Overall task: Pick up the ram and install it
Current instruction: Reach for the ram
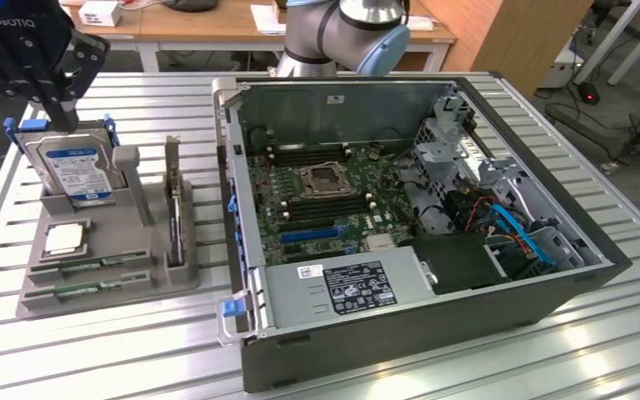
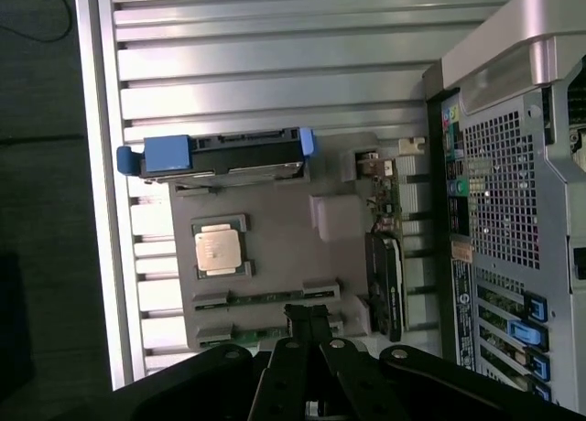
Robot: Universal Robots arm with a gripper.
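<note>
Only thing I can actually read is the ROBOTIQ brand on the black gripper (image 1: 62, 123) body, upper left of the exterior view, right way up from this angle; the hard drive (image 1: 76, 167) has a blue-and-white label and the power supply (image 1: 342, 287) a white sticker with logos, but the print on both is too small to make out.

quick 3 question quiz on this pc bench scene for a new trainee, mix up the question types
1. True or false: the claw is holding a ram stick.
2. What lies in the square recess of the gray holder? A fan; B CPU; C battery.
3. Fill in: the hard drive stands ____ in the holder.
Key: 1 false; the claw is shut on nothing, and both sticks lie in the holder. 2 B, the CPU. 3 upright.
</note>
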